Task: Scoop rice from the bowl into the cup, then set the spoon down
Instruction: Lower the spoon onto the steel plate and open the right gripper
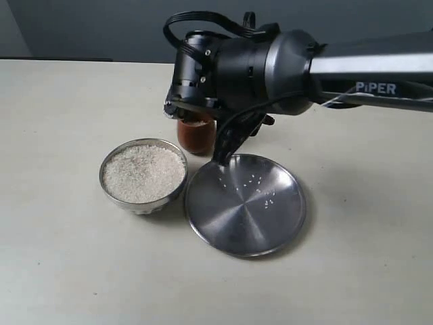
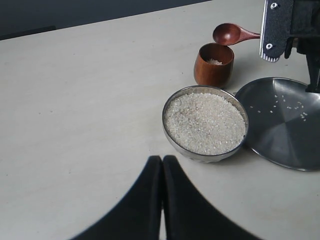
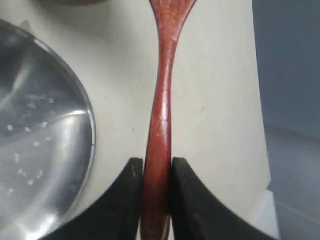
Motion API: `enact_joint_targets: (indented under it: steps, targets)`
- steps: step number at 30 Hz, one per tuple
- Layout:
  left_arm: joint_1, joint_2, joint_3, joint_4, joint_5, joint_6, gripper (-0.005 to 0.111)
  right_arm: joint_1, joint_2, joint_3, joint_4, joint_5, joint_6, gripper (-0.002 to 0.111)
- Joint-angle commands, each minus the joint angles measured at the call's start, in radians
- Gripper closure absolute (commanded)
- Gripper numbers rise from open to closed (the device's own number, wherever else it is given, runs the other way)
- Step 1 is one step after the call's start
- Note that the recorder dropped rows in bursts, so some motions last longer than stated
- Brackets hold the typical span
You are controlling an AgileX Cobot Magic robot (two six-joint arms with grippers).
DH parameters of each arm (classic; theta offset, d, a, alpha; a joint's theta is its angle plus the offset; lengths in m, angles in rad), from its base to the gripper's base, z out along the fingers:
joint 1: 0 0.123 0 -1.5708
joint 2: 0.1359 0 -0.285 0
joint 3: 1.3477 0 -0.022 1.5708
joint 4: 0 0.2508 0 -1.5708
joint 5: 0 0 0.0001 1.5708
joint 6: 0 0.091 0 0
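The slim reddish-brown wooden spoon [image 3: 160,120] is being pinched by its long straight handle between the two black fingers of the right gripper [image 3: 156,167], which is clamping firmly on it. The hold is sitting far back on the handle, probably so that the oval scoop [image 2: 227,33] is reaching well ahead of the arm. That scoop is hovering just behind the small glossy reddish-brown cup [image 2: 214,65] and looking empty, while a little white rice is showing inside the cup. Just beside the cup the round, deep, shiny steel bowl [image 2: 165,120] is sitting, filled nearly to its thin rim with fine, matte uncooked rice [image 2: 205,122]. Right against the bowl the flat, wider steel plate [image 2: 280,135] is lying, its brushed surface carrying a few stray grains [image 2: 287,105]; it is likely serving as the spoon's resting place. The left gripper [image 2: 161,161] is hovering over the pale smooth table [image 2: 75,100], its fingers pressing together on nothing.
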Motion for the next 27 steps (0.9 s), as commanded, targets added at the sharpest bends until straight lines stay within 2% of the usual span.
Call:
enact_joint_targets:
  steps: [1,6,8,12,16,23,27]
  targets:
    - [-0.002,0.003,-0.003,0.004,-0.013,0.0,0.106,-0.051,-0.032,-0.004,0.058,-0.065,0.216,0.109]
    - [-0.002,0.003,-0.003,0.004,-0.013,0.0,0.106,-0.148,-0.096,-0.004,0.244,-0.108,0.225,0.109]
    - [-0.002,0.003,-0.003,0.004,-0.013,0.0,0.106,-0.198,-0.121,-0.004,0.374,-0.083,0.174,0.109]
    - [-0.002,0.003,-0.003,0.004,-0.013,0.0,0.106,-0.216,-0.123,0.012,0.58,0.014,0.02,0.109]
    - [-0.002,0.003,-0.003,0.004,-0.013,0.002,0.106,-0.215,-0.123,0.111,0.74,-0.013,-0.045,0.109]
    - [-0.002,0.003,-0.003,0.004,-0.013,0.002,0.106,-0.215,-0.123,0.319,0.777,-0.182,-0.045,0.109]
    - [-0.002,0.003,-0.003,0.004,-0.013,0.002,0.106,-0.215,-0.123,0.362,0.81,-0.306,-0.071,0.109]
